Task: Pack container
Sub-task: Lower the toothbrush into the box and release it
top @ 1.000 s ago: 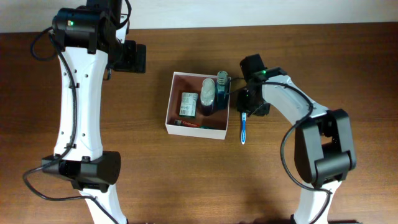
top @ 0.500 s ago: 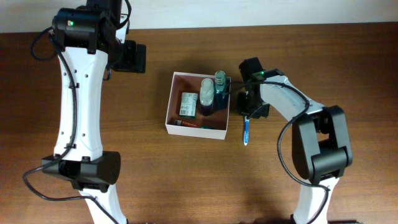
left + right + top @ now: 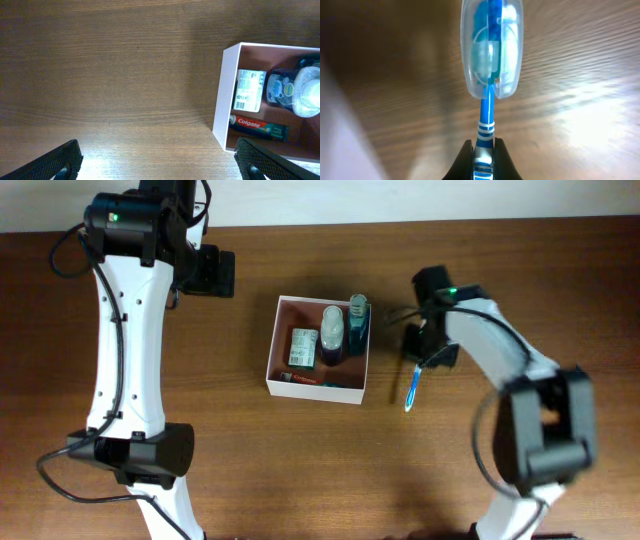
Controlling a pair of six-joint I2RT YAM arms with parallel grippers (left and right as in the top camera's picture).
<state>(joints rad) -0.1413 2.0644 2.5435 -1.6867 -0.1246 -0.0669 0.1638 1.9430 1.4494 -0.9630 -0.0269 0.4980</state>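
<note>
Beside the container's [image 3: 316,390] right wall, not touching, right pincer [image 3: 423,357] clamped on blue toothbrush [image 3: 411,392]

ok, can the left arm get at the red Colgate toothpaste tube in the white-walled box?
Probably yes. The left gripper is open and empty, the white-walled box is open-topped, and nothing lies on the red toothpaste tube. It lies beside a wall, so pinching may be tight.

The right arm [image 3: 545,425] is blurred overhead; the container [image 3: 222,95] runs off-frame in the left wrist view.
</note>
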